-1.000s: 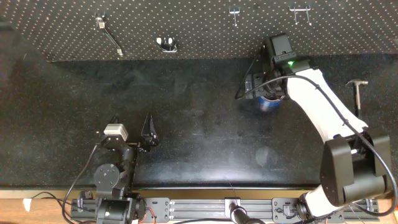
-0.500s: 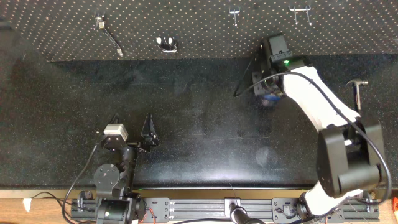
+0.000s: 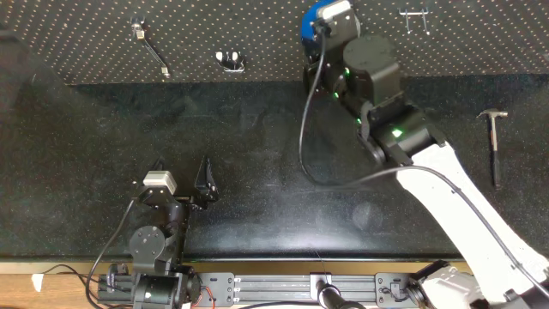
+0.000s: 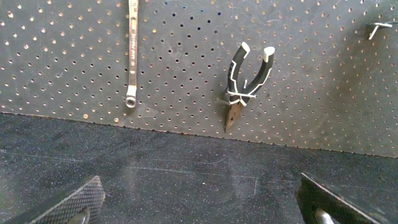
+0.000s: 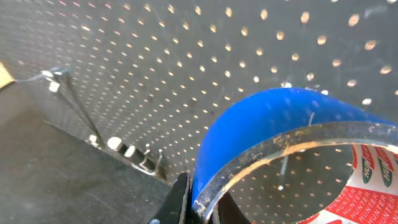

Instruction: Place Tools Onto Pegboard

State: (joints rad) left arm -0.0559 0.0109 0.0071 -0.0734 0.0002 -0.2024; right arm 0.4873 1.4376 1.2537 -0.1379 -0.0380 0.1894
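My right gripper (image 3: 324,21) is raised against the pegboard (image 3: 257,34), shut on the rim of a blue tape roll (image 3: 310,23). In the right wrist view the blue tape roll (image 5: 273,127) stands close to the board, a thin peg showing through its hole, with my right gripper (image 5: 198,208) pinching its edge. A wrench (image 4: 131,53) and black-and-white pliers (image 4: 247,78) hang on the board. A hammer (image 3: 493,142) lies on the table at the right. My left gripper (image 3: 206,178) rests low at the left, open and holding nothing.
A double wire hook (image 3: 414,15) sits bare on the pegboard right of the tape roll. The wrench and the pliers show in the right wrist view. The dark table (image 3: 257,154) lies below the board.
The right arm lifted the blue tape roll off the table and carried it up and left to the pegboard. The left arm has not moved.
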